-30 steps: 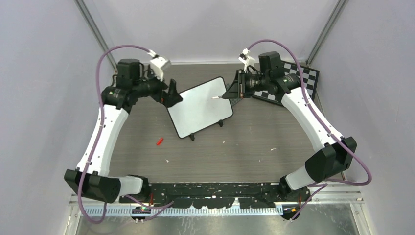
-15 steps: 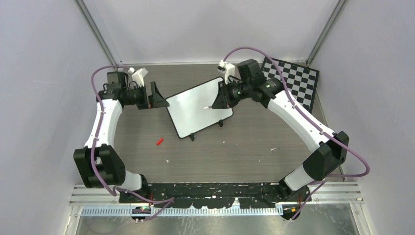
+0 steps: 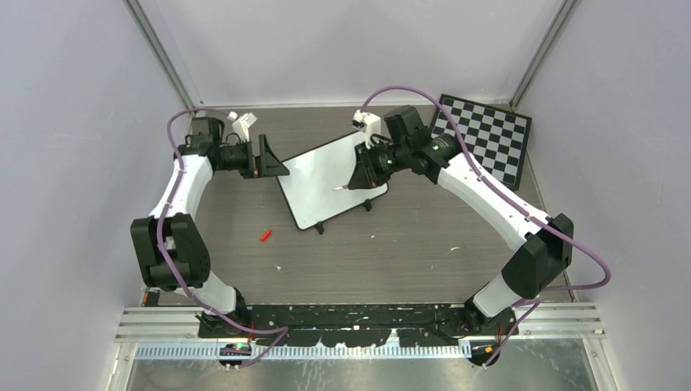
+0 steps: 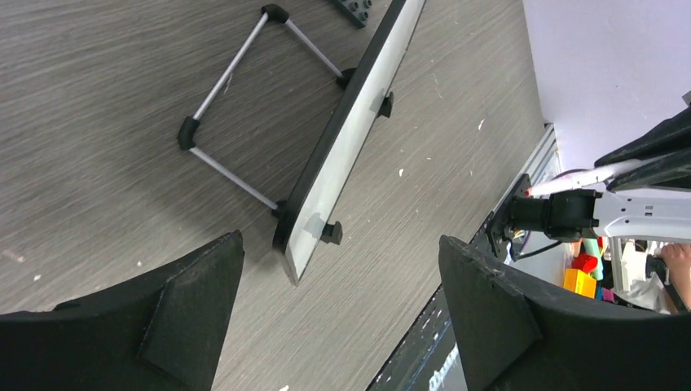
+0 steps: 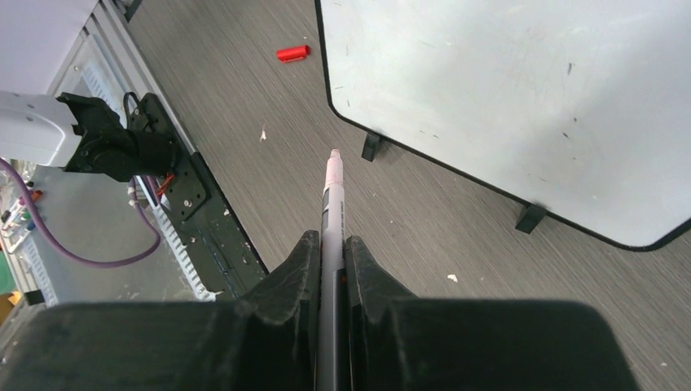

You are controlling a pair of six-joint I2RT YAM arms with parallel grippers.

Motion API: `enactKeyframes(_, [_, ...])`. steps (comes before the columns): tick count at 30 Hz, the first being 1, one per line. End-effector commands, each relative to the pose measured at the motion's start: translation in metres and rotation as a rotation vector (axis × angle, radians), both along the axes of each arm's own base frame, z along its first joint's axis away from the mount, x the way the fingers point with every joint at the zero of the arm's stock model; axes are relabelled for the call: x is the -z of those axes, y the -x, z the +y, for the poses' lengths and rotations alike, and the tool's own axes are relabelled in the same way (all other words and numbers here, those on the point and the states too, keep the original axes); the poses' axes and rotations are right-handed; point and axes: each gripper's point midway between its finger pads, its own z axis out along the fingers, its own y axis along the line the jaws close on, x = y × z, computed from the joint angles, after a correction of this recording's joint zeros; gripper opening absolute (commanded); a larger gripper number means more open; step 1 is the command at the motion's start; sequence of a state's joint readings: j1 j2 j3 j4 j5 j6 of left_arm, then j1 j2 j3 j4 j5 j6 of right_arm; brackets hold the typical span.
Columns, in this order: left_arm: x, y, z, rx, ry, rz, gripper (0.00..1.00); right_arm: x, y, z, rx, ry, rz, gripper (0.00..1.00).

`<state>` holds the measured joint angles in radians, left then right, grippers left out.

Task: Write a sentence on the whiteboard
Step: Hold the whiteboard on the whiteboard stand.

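**Near edge.** Both arm bases are bolted here. The right arm swings out wide to the right, elbow bent, with its forearm reaching back left toward the middle of the table [image 3: 407,244]. The left arm is folded tight at the left side, with its forearm running away to the far left and its wrist turned level, pointing right.

**Mid-table, left.** Red cap [image 3: 266,235], lying loose, well apart from everything else.

**Centre.** The whiteboard [image 3: 322,183], set askew and propped at a slant on small feet and a wire stand. Its face is bare: no stroke of the sentence shows.

**At the board's right side.** Right end effector [image 3: 358,175], clamped on a marker [image 5: 332,195]. The marker's uncapped tip points down near the board's near edge. I cannot tell whether it touches.

**At the board's left corner.** Left end effector [image 3: 274,160], spread wide and holding nothing. The board's edge lies ahead of it, between the jaws but apart from them.

**Far right corner.** Chessboard [image 3: 489,134], not involved in the task.

**Step in hand, as I judge it.** Preparation only; writing has not yet begun. The next move calls for the left end effector to steady the board's corner. The marker tip must then come to the upper left of the face with light, even pressure, because the propped board looks likely to slide or tip.
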<state>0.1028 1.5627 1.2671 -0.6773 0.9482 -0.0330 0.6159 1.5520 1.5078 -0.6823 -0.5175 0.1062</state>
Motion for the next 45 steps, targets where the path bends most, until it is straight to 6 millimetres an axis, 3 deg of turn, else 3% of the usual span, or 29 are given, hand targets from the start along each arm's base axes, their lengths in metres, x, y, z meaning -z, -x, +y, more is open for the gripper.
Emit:
enactKeyframes(1, [-0.02,-0.012,-0.017,0.07,0.036,-0.077,0.89,-0.016,-0.003,0.018,-0.041,-0.001,-0.095,0.0])
enactKeyframes(7, [-0.025,-0.011,-0.026,0.138,0.046,-0.073,0.81,-0.017,-0.002,0.032,-0.073,0.06,-0.172,0.0])
enactKeyframes(16, [-0.019,-0.005,-0.039,0.211,0.043,-0.014,0.71,-0.03,-0.008,0.055,-0.088,-0.021,-0.203,0.0])
enactKeyframes(19, [-0.02,-0.001,-0.051,0.254,0.04,-0.012,0.67,-0.028,-0.007,0.059,-0.098,-0.029,-0.194,0.0])
enactKeyframes(26, [-0.023,0.0,-0.058,0.29,0.06,-0.019,0.59,-0.021,-0.013,0.062,-0.086,-0.021,-0.197,0.0])
enactKeyframes(32, [-0.018,-0.007,-0.057,0.29,0.043,-0.01,0.43,-0.024,-0.014,0.071,-0.101,-0.042,-0.188,0.0])
enactKeyframes(37, [-0.015,-0.025,-0.06,0.317,0.047,-0.008,0.38,-0.029,-0.008,0.072,-0.127,-0.051,-0.177,0.0])
enactKeyframes(41, [-0.01,-0.034,-0.067,0.359,0.071,0.024,0.24,-0.027,0.001,0.067,-0.141,-0.049,-0.154,0.0])
enactKeyframes(45, [0.001,-0.028,-0.073,0.404,0.089,0.06,0.03,-0.027,0.008,0.06,-0.145,-0.035,-0.148,0.0])
